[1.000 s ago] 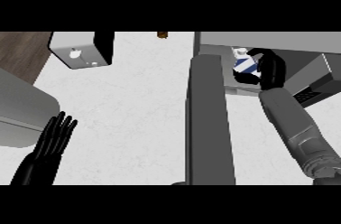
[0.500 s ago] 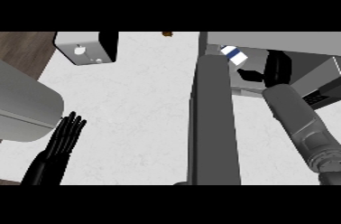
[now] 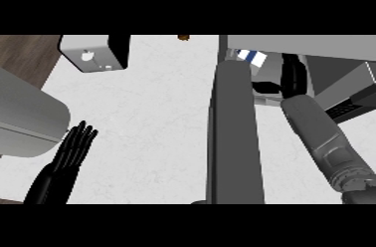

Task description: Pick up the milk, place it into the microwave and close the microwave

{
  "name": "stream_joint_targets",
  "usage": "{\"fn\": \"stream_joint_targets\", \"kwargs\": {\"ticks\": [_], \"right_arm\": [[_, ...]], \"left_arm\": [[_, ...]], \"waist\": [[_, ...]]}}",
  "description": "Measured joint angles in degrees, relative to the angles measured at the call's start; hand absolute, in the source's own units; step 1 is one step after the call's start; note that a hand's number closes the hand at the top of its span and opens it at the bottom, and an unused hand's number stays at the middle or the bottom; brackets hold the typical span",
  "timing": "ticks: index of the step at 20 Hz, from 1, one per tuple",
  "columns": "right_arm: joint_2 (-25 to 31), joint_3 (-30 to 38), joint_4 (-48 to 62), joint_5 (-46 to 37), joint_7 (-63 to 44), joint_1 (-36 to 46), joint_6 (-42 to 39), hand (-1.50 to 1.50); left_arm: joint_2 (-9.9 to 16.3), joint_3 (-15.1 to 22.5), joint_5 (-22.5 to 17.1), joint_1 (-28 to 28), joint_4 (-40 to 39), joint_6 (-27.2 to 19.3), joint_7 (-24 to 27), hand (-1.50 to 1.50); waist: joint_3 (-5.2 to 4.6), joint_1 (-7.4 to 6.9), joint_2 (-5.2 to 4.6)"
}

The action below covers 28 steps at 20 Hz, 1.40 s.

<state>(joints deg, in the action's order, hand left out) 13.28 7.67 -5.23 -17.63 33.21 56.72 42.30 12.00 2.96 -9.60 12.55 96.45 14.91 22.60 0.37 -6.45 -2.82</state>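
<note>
The milk [image 3: 249, 56], a white carton with blue stripes, stands inside the microwave [image 3: 323, 47] at the upper right, just past the top end of the open door [image 3: 235, 131], which shows edge-on as a long grey bar. My right hand [image 3: 291, 76] is inside the opening, to the right of the carton and a little nearer to me. Its fingers are straight and its thumb points left, with a gap between it and the milk. My left hand [image 3: 70, 159] rests open at the lower left, fingers up.
A grey box-shaped appliance [image 3: 92, 52] sits at the upper left on the white counter [image 3: 147, 116]. A large rounded grey body [image 3: 22, 116] fills the left edge. A small brown item [image 3: 182, 38] lies at the far edge. The microwave's control panel [image 3: 345, 109] shows at right.
My right hand, which was curled round the milk, has let it go and drawn back slightly; the carton now stands alone inside the microwave. The left hand has kept its pose.
</note>
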Motion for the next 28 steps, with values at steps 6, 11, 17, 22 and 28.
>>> {"fn": "stream_joint_targets", "kwargs": {"ticks": [6, 11, 17, 22, 28], "right_arm": [[-0.88, 3.19, -2.09, 3.24, 6.05, -2.69, -5.09, -1.5], [-1.43, 6.27, -2.73, 6.28, 10.19, -5.53, -8.78, -1.5], [-2.52, 9.03, -2.96, 9.06, 14.99, -9.76, -13.17, -1.5], [-2.73, 10.33, -3.39, 10.58, 19.07, -13.68, -18.1, -1.5], [-4.6, 10.82, -4.14, 12.03, 22.66, -18.17, -25.21, -1.5]], "left_arm": [[-0.76, 0.96, 0.16, 0.13, -0.27, 0.56, 0.67, -1.5], [-1.33, 2.19, 1.22, 0.92, -0.34, 0.84, 1.6, -1.5], [-2.72, 3.77, 2.94, 0.72, 1.19, -0.64, 0.44, -1.5], [-3.95, 5.22, 4.44, 0.03, 0.91, -1.5, -0.51, -1.5], [-3.73, 4.71, 3.85, -0.44, 1.59, -0.86, -1.77, -1.5]], "waist": [[-0.02, 1.09, 0.4], [-0.06, 1.92, 0.8], [-0.12, 3.11, 1.39], [-0.18, 4.01, 1.79], [-0.24, 4.92, 2.22]]}}
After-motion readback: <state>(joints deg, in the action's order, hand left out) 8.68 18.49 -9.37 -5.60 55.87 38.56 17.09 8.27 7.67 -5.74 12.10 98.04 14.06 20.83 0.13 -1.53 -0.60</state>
